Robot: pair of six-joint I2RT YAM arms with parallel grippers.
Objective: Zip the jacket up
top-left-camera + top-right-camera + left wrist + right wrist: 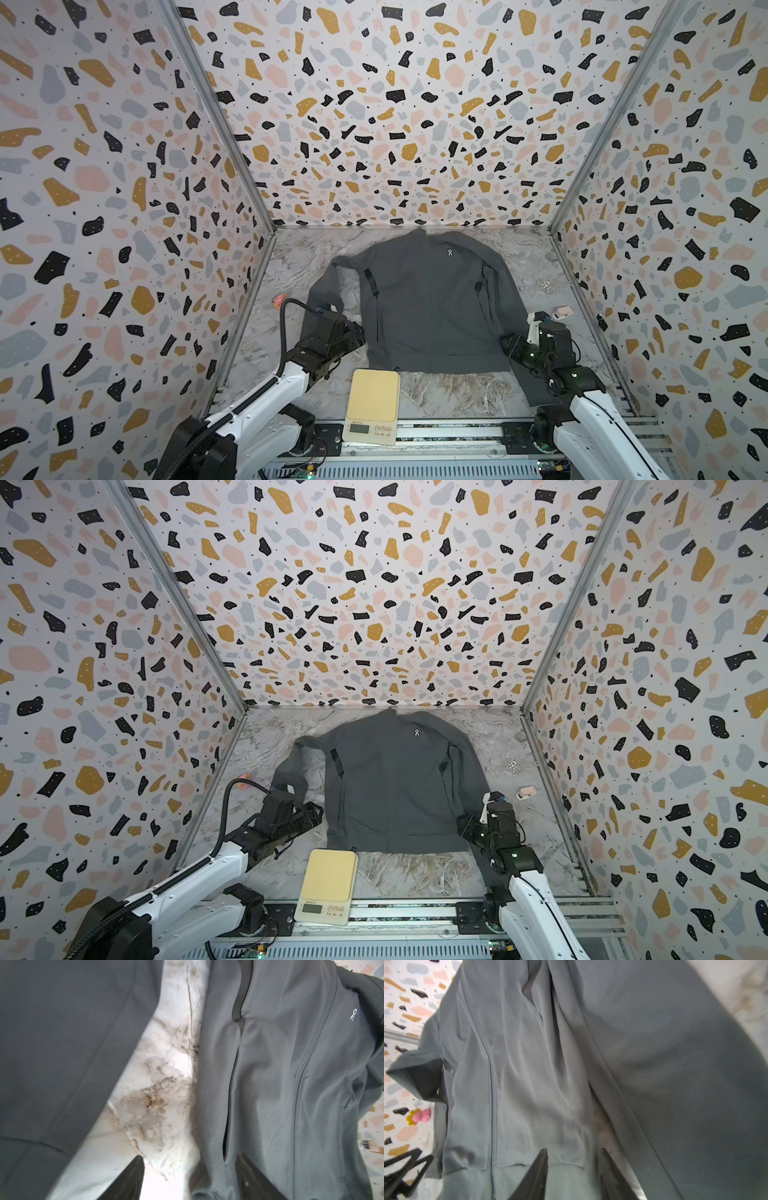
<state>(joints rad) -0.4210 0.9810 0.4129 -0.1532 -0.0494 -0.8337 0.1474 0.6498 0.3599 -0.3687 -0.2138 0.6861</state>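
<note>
Jacket [432, 307] lies front up on the table [449, 395], in the lower centre of both top views. Its long axis runs up the frame, with the collar [424, 235] at the far wall and the hem [436, 365] toward the arms. The zipper [430, 316] follows that axis down the middle.

Starting at the left, a toy [278, 300] sits by the left wall, apart from the cloth. The left-side sleeve [324, 286] bends down from the shoulder, and its cuff is hidden behind the left gripper [359, 332]. That gripper is at the jacket's lower left side edge. In the left wrist view its fingers [249, 1178] stand wide apart with the edge lying loose between them, so it grips nothing.

At centre, the scale [374, 395] sits just beside the hem. The zipper looks joined along the stretch both wrist views show you, but the slider cannot be made out, and the top end is too small to judge. The logo [450, 252] sits right of the zipper, high on the chest.

The right gripper [509, 345] is at the lower right corner. In the right wrist view its fingers [537, 1174] are parted over the hem band, which lies flat and unpinched. The right-side sleeve [525, 384] runs down under that arm and is partly covered.
</note>
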